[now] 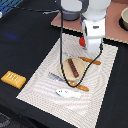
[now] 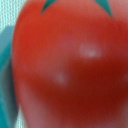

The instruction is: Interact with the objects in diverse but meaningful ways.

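A red tomato (image 2: 70,70) fills almost the whole wrist view, very close to the camera, with green leaf tips at one edge. In the exterior view only a sliver of the tomato (image 1: 82,42) shows beside the white hand. The gripper (image 1: 93,50) is low over the far end of the striped mat (image 1: 42,82), and its fingers are hidden. A dark brown sausage stick (image 1: 74,66) lies on a round wooden board (image 1: 65,75). The yellow-orange bread slab (image 1: 13,78) rests on the black table at the exterior view's left. A white-and-blue piece (image 1: 67,93) lies near the mat's front edge.
Two orange-brown pieces (image 1: 92,60) (image 1: 81,88) lie beside the board, and a grey utensil (image 1: 55,76) lies on its other side. A grey pot (image 1: 70,15) and a bowl (image 1: 124,19) stand on a pink mat (image 1: 116,30) at the back.
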{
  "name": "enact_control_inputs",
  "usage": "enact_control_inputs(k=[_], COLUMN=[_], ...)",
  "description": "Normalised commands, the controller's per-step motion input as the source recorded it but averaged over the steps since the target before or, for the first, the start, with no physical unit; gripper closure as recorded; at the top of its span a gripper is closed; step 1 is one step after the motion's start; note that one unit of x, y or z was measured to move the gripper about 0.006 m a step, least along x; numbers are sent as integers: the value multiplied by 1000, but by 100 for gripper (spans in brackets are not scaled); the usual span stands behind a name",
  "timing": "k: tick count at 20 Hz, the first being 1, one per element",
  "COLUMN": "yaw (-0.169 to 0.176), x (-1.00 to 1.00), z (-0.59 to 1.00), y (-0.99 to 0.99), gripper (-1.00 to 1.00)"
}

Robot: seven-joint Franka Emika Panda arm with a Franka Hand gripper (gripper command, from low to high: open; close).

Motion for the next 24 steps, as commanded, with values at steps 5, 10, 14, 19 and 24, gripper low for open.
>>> enact_control_inputs(k=[5,10,14,19,24], yaw=[0,22,5,0,0], x=[-78,-485,-819,-843,-752], z=[385,479,219,100,-129], y=[156,-106,-507,-574,-621], gripper=[-100,-100,-100,-100,-100])
